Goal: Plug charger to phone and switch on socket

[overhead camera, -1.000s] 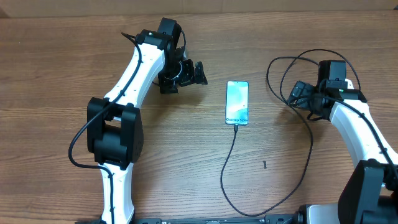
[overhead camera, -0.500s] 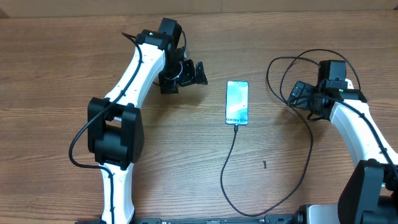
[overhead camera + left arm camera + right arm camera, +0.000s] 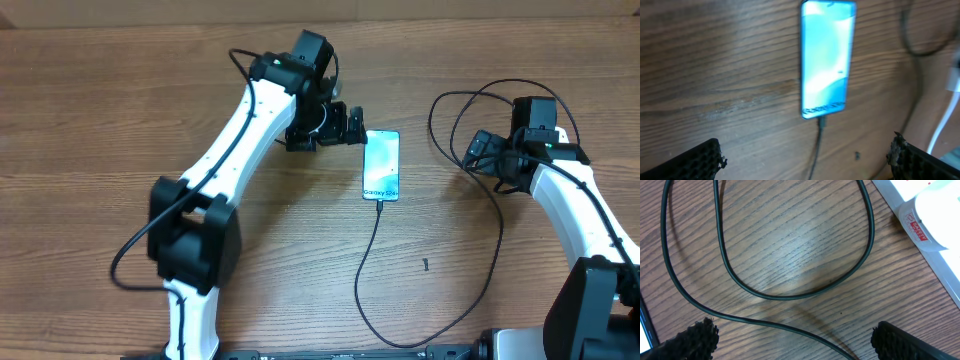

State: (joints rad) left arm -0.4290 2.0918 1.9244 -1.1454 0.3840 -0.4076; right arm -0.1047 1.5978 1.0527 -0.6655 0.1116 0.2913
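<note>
Viewing overhead, we find the charger (image 3: 372, 250) seated at the phone's (image 3: 381, 165) lower edge, upper centre. Left hand (image 3: 355, 126) and right hand (image 3: 474, 150) stand open.

Left hand (image 3: 355, 126) now nearer phone (image 3: 381, 165)

You look down on a wooden table (image 3: 80, 90) that fills nearly the whole overhead view, its brown grain running side to side in darker and lighter streaks. Along the top edge lies a paler tan strip (image 3: 100, 8); whether wall or board, you cannot tell. One small dark mark (image 3: 425, 264) sits on the wood toward the lower right. The light is even and soft, with only faint shadows. In your right wrist view the grain reads sharp and slanted; in the left wrist view the same wood is blurred
</note>
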